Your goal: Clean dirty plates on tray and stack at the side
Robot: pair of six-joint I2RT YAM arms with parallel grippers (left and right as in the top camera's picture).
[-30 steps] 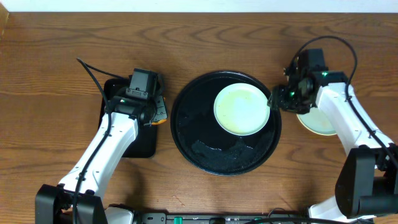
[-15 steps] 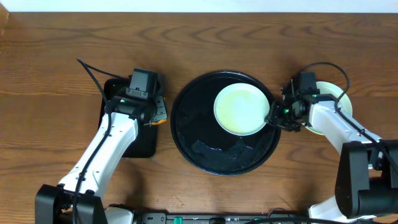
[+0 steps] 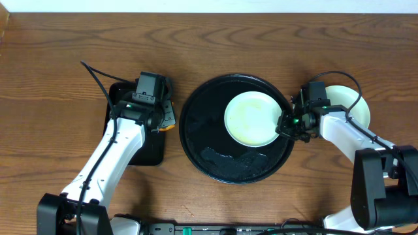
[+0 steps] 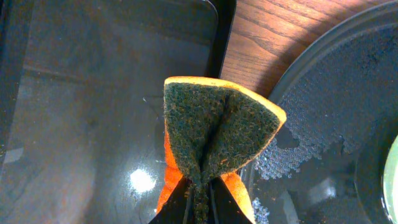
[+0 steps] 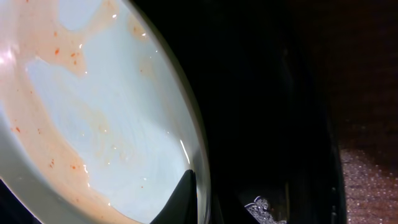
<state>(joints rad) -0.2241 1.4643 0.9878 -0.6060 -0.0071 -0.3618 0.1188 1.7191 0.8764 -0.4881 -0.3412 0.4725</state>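
Observation:
A pale mint-green plate (image 3: 251, 119) with faint orange smears lies in the right half of the large round black tray (image 3: 196, 140). My right gripper (image 3: 287, 123) is at the plate's right rim. In the right wrist view (image 5: 199, 194) one finger lies inside the plate (image 5: 93, 124) rim and the jaws are closed on it. My left gripper (image 3: 164, 119) is shut on a folded orange and green sponge (image 4: 214, 124) and holds it at the round tray's left edge. Another pale plate (image 3: 347, 101) sits on the bare wood to the right, partly hidden by my right arm.
A smaller rectangular black tray (image 3: 147, 153), wet inside (image 4: 93, 93), lies under my left arm. A thin puddle of water lies in the front of the round tray. A black cable (image 3: 95, 75) runs behind the left arm.
My right gripper has come down from behind the tray's right rim to the plate's right edge and closed on it. The left arm and sponge have not moved.

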